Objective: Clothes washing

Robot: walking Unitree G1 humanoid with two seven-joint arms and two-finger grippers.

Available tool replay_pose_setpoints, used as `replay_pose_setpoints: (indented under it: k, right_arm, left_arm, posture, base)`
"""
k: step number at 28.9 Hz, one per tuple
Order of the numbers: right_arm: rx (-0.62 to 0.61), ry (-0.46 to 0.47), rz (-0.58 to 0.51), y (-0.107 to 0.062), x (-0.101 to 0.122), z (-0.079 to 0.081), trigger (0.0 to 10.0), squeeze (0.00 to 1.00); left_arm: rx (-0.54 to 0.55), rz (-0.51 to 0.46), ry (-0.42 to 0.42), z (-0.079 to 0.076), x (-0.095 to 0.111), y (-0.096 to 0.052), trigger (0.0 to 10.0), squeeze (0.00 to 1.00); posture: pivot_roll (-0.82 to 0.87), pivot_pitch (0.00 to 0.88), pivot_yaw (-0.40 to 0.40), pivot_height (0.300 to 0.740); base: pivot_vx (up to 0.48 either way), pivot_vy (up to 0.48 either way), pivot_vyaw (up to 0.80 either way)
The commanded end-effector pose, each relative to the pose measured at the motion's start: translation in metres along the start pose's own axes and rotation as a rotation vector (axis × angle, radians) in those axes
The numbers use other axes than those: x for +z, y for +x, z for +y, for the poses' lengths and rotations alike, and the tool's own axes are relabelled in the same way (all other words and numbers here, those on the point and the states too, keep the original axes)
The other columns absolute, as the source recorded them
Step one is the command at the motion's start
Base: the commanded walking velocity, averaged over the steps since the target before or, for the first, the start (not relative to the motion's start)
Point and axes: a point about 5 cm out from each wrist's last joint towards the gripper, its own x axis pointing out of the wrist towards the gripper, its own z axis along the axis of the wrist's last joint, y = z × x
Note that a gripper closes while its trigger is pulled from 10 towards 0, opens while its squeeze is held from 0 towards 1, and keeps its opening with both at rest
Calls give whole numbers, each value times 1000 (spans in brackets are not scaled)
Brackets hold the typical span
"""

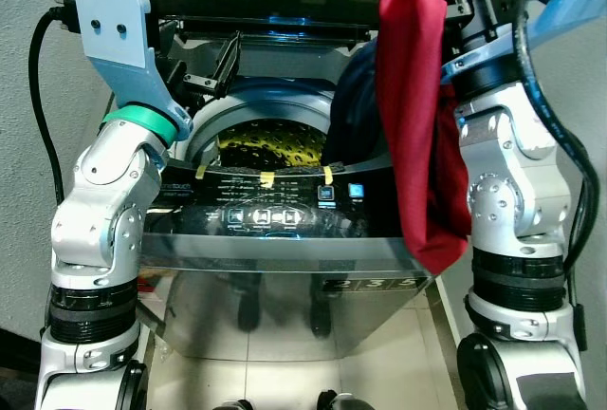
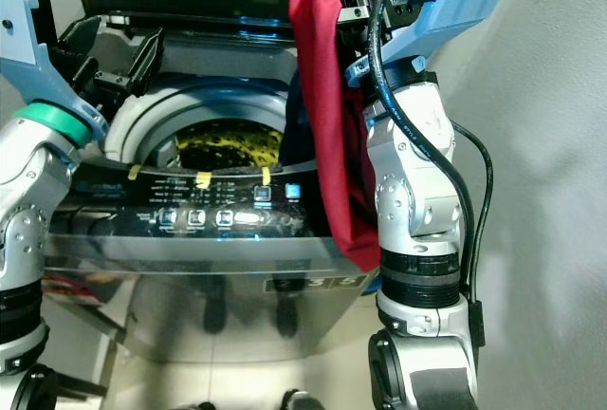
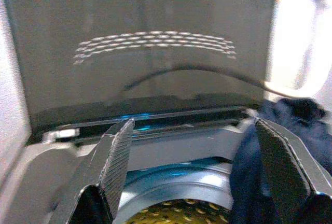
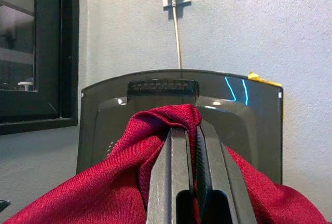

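One red garment [image 1: 417, 125] hangs lengthwise downward, pinched by right gripper [image 4: 185, 130].

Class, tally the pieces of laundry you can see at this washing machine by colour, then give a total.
Red garment, held up by the right gripper beside the machine: 1
Dark blue garment, draped over the drum's rim: 1
Total: 2

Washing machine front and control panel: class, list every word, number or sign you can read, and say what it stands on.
"2 3 5" reads faintly, not certain, on the washing machine front at its lower right.
Control panel: lit buttons and labels, too blurred to read.
Yellow tape strips: no writing made out.
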Motion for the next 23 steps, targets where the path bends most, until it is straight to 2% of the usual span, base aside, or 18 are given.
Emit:
replay_pose_setpoints:
  k: [1, 2, 5, 7, 8, 9, 11, 12, 14, 16, 17, 18, 19, 20, 21, 22, 23]
  right_arm:
    - [33, -9, -41, 4, 8, 3, 10000, 0]
    - [104, 25, -71, 10, 19, 5, 10000, 0]
    - [205, 81, -128, 22, 37, 10, 10000, 0]
    - [400, 162, -201, 38, 61, 25, 10000, 0]
    - [400, 162, -201, 38, 61, 25, 10000, 0]
    - [465, 204, -236, 45, 71, 30, 10000, 0]
    - [465, 204, -236, 45, 71, 30, 10000, 0]
    - [515, 254, -272, 54, 81, 34, 10000, 0]
    - [515, 254, -272, 54, 81, 34, 10000, 0]
    - [590, 369, -333, 72, 100, 44, 10000, 0]
    - [590, 369, -333, 72, 100, 44, 10000, 0]
    - [621, 415, -358, 76, 108, 48, 10000, 0]
    - [621, 415, -358, 76, 108, 48, 10000, 0]
    - [638, 440, -375, 77, 114, 50, 10000, 0]
    - [636, 448, -391, 76, 120, 48, 10000, 0]
    - [632, 449, -400, 75, 124, 46, 10000, 0]
    - [632, 449, -400, 75, 124, 46, 10000, 0]
  left_arm:
    - [-77, -7, 6, -5, 3, -4, 10000, 0]
    - [-203, 6, -41, -9, 7, -10, 10000, 0]
    - [-401, 36, -92, -17, 12, -23, 10000, 0]
    - [-655, 79, -162, -40, 11, -41, 10000, 0]
    - [-655, 79, -162, -40, 11, -41, 10000, 0]
    - [-750, 87, -208, -52, 11, -45, 10000, 0]
    - [-750, 87, -208, -52, 11, -45, 10000, 0]
    - [-847, 81, -278, -65, 13, -47, 10000, 0]
    - [-847, 81, -278, -65, 13, -47, 10000, 0]
    - [-997, 51, -378, -96, 12, -34, 10000, 0]
    - [-997, 51, -378, -96, 12, -34, 10000, 0]
    - [-1003, 43, -372, -104, 6, -20, 10000, 0]
    - [-1003, 43, -372, -104, 6, -20, 10000, 0]
    - [-954, 38, -317, -108, -2, -2, 10000, 0]
    - [-827, 38, -248, -101, -10, 22, 10000, 0]
    - [-743, 39, -201, -96, -14, 37, 10000, 0]
    - [-743, 39, -201, -96, -14, 37, 10000, 0]
  posture:
    - [2, 45, 14, 740]
    - [3, 48, 16, 740]
    - [4, 50, 21, 740]
    - [-1, 53, 21, 740]
    - [-1, 53, 21, 740]
    - [-3, 53, 19, 740]
    - [-3, 53, 19, 740]
    - [-6, 54, 14, 740]
    - [-6, 54, 14, 740]
    - [-20, 62, 6, 740]
    - [-20, 62, 6, 740]
    - [-29, 66, 10, 740]
    - [-29, 66, 10, 740]
    - [-39, 70, 12, 740]
    - [-46, 71, 15, 740]
    - [-49, 72, 16, 740]
    - [-49, 72, 16, 740]
  base:
    - [0, 0, 0]
    - [0, 0, 0]
    - [0, 0, 0]
    - [0, 0, 0]
    - [0, 0, 0]
    - [0, 0, 0]
    - [0, 0, 0]
    - [0, 0, 0]
    - [0, 0, 0]
    - [0, 0, 0]
    - [0, 0, 0]
    - [0, 0, 0]
    - [0, 0, 0]
    - [0, 0, 0]
    - [0, 0, 0]
    - [0, 0, 0]
    - [0, 0, 0]
